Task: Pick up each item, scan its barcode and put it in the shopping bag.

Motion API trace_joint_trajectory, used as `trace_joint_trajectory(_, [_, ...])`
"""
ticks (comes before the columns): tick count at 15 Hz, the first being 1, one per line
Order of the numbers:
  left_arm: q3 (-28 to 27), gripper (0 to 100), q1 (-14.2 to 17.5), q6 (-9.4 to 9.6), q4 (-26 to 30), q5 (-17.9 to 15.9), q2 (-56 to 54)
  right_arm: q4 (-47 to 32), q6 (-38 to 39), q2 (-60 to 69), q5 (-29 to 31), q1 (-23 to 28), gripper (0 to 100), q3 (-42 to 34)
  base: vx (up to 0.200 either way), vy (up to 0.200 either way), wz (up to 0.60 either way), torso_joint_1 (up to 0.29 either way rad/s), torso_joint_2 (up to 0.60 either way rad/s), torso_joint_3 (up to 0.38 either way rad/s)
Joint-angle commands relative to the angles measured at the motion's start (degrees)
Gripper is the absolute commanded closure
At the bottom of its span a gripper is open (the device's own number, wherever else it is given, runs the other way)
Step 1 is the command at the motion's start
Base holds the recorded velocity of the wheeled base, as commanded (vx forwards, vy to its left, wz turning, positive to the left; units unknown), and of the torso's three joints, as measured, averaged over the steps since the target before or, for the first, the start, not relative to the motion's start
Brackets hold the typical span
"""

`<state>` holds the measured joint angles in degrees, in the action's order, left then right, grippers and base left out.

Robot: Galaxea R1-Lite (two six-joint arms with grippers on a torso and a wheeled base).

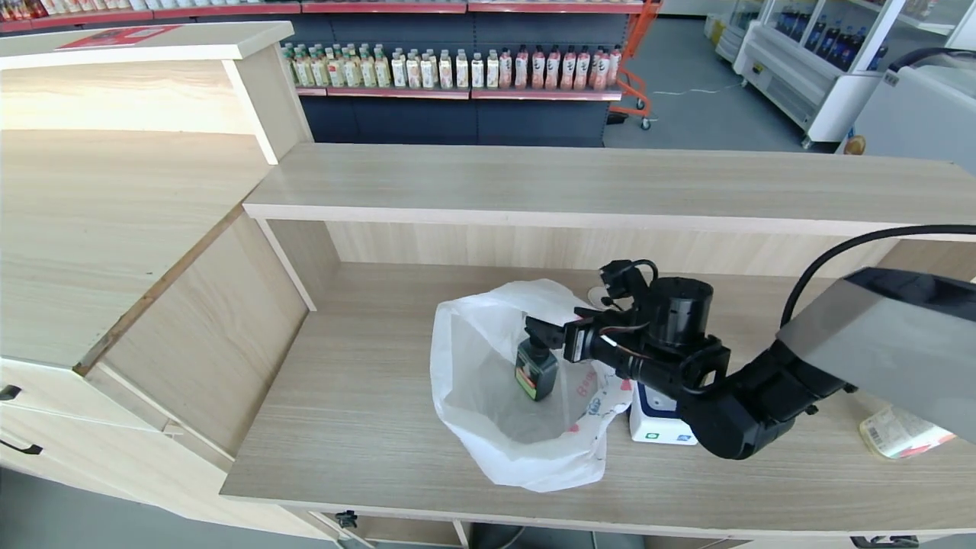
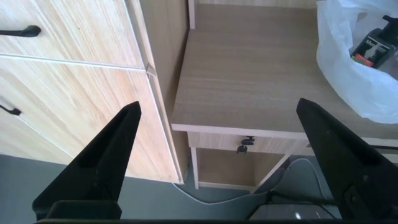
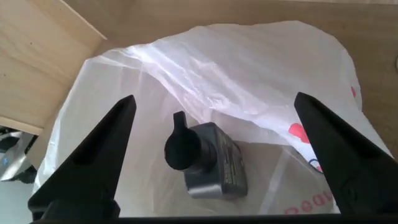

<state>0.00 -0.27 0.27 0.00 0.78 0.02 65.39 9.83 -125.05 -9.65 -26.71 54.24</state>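
On the wooden counter (image 1: 366, 427) in front of you, count one of each thing. The largest is the white shopping bag (image 1: 473, 366), mouth open, at the middle of the lower surface. Right of it, touching its edge, is one white box (image 1: 657, 423) with a blue panel, partly hidden by the right arm. At the far right edge lies one pale packet (image 1: 903, 433), well apart from the bag. Smallest is one dark bottle (image 1: 536, 372) inside the bag, its black cap pointing up toward the gripper.

You have two grippers. The right gripper (image 3: 214, 99) hangs over the bag's mouth with its fingers spread wide and released, grasping nothing; the bottle sits below and between them. The left gripper (image 2: 219, 104) is off the counter's near left corner, beside the drawer fronts (image 2: 74, 68), and it too is spread wide with nothing in it.

The counter is pale wood grain, with a raised ledge (image 1: 610, 183) along its far side and a taller block on the left. Beyond it the shop floor is grey, with a shelf of bottled drinks (image 1: 457, 69) in a row and a glass-fronted cooler (image 1: 808, 69) at the far right.
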Motion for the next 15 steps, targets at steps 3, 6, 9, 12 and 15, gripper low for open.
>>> trace_joint_trajectory(3, [0.00,0,-0.08,0.00,0.00,0.01,-0.02,-1.76,4.59,11.58,-0.28,-0.01,0,-5.02,0.000,0.000,0.00,0.000,0.00,0.000])
trace_joint_trajectory(6, [0.00,0,-0.08,0.00,0.00,0.01,-0.02,-1.14,5.29,20.90,0.25,0.17,0,-14.86,0.000,0.000,0.00,0.000,0.00,0.000])
trace_joint_trajectory(9, [0.00,0,0.00,0.00,0.00,0.01,-0.02,-1.93,-5.08,36.02,2.36,5.00,0,-28.84,0.000,0.000,0.00,0.000,0.00,0.000])
trace_joint_trajectory(12, [0.00,0,-0.08,0.00,0.00,0.01,-0.02,-19.34,-8.86,48.94,7.63,15.55,0,-30.42,0.000,0.000,0.00,0.000,0.00,0.000])
trace_joint_trajectory(15, [0.00,0,0.00,0.00,0.00,0.01,-0.02,-43.24,-15.10,61.68,19.76,22.32,0,-31.74,0.000,0.000,0.00,0.000,0.00,0.000])
